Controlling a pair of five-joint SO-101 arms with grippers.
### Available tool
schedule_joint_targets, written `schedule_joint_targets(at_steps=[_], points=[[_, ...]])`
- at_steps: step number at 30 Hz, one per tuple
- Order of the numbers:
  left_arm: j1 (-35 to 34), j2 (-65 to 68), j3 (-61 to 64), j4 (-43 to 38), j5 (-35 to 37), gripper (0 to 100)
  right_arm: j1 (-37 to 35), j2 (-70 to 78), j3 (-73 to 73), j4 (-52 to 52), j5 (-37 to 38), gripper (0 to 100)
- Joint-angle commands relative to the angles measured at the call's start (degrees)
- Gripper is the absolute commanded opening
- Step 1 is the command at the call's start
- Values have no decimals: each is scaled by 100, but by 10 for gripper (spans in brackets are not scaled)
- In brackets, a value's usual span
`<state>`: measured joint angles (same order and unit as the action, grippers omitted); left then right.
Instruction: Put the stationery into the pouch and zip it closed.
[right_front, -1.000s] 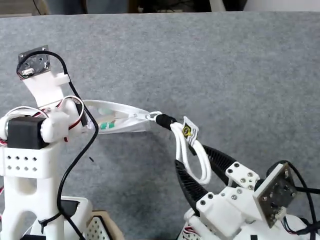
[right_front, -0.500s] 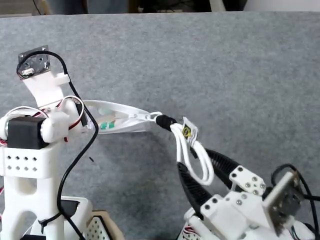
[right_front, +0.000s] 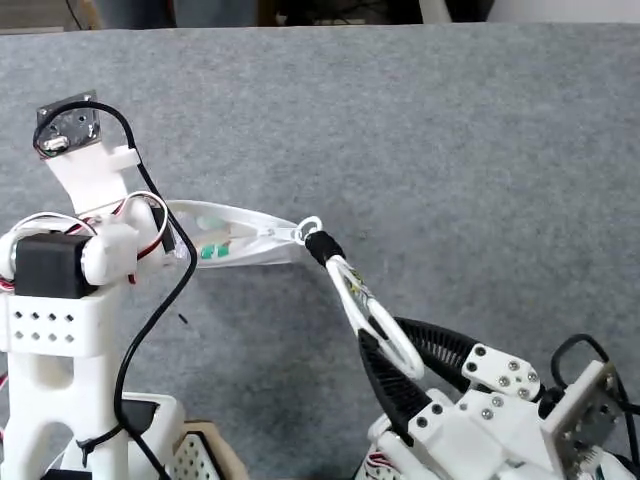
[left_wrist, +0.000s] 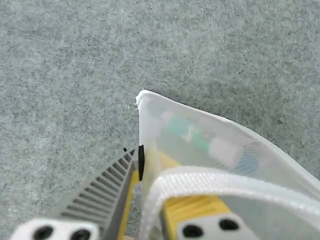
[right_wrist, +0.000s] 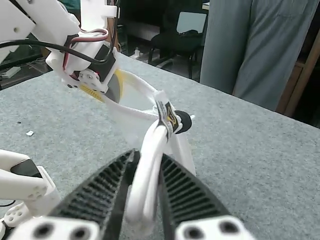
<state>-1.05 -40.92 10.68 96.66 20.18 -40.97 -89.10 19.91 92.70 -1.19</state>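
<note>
White mesh pouch (right_front: 240, 245) lies on the grey worktop (right_front: 450, 130), stationery (left_wrist: 200, 142) inside. My left hand (left_wrist: 142, 165) pinches one end of the pouch; my right hand (right_wrist: 147, 160) is closed on the strap (right_front: 365, 310) at its other end. I would pull straight along the zip (right_front: 272, 233), with the left grip firm.

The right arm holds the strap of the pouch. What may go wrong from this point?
1. The strap is thin between the right gripper's fingers and may slip out under a pull.
2. The left gripper holds the pouch at one end only, so a hard pull may drag it free.
3. The pouch looks partly open; the stationery may spill if it tips.
</note>
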Motion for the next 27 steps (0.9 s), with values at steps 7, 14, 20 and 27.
schedule_joint_targets(at_steps=[7, 14, 20, 27], points=[[66, -114, -901, 35, -545, 34, 70, 57, -171, -167, 457, 12], [462, -185, -1095, 325, -809, 213, 70, 57, -136, -316, 466, 12], [655, -185, -1218, 325, -809, 221, 70, 57, -154, -325, 475, 12], [629, -185, -1982, 325, -809, 330, 79, 75, -242, -1081, 888, 12]])
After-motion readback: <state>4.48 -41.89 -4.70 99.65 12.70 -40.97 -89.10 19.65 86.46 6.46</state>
